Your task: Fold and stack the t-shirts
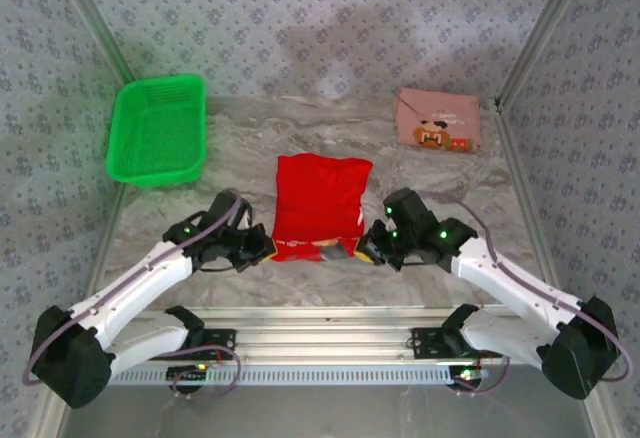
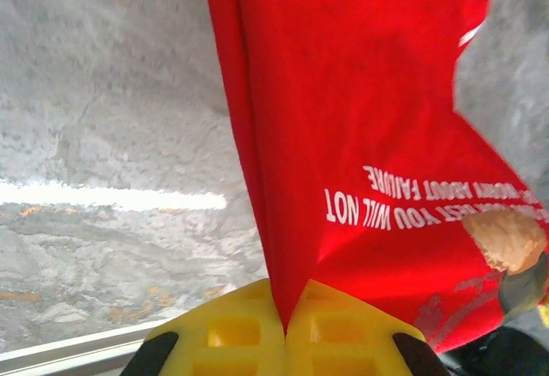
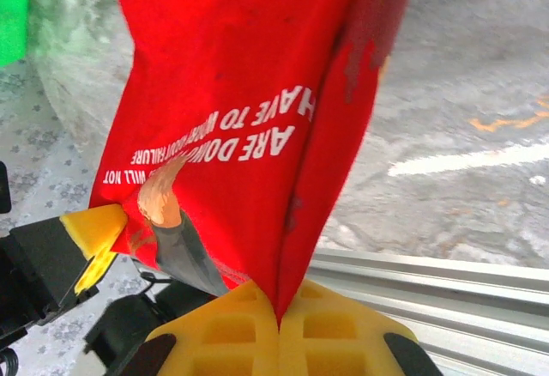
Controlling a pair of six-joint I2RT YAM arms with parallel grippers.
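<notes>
**Red t-shirt** (image 1: 320, 198): soft, matte cloth folded to a tall rectangle. It lay at the centre of the grey marbled tabletop (image 1: 250, 148), with its near edge held between the two claws. White block lettering and part of a tan print showed near that edge.

**Left claw** (image 1: 262, 248): closed on the near left corner. Its waffle-moulded yellow pads (image 2: 232, 333) met with a pleat of red cloth pinched between them.

**Right claw** (image 1: 368, 248): likewise closed on the near right corner, the fabric gathered into a crease at the seam between the pads.

**Arms:** both reached forward and inward from their bases, forearms low and wrists turned toward each other across the shirt's near edge.

**Pink t-shirt** (image 1: 437, 118): folded flat into a small rectangle, a brown cartoon creature facing up. It lay at the far right of the tabletop, well apart from the red one.

**Green plastic mesh basket** (image 1: 158, 128): rectangular with flared walls, at the far left.
</notes>
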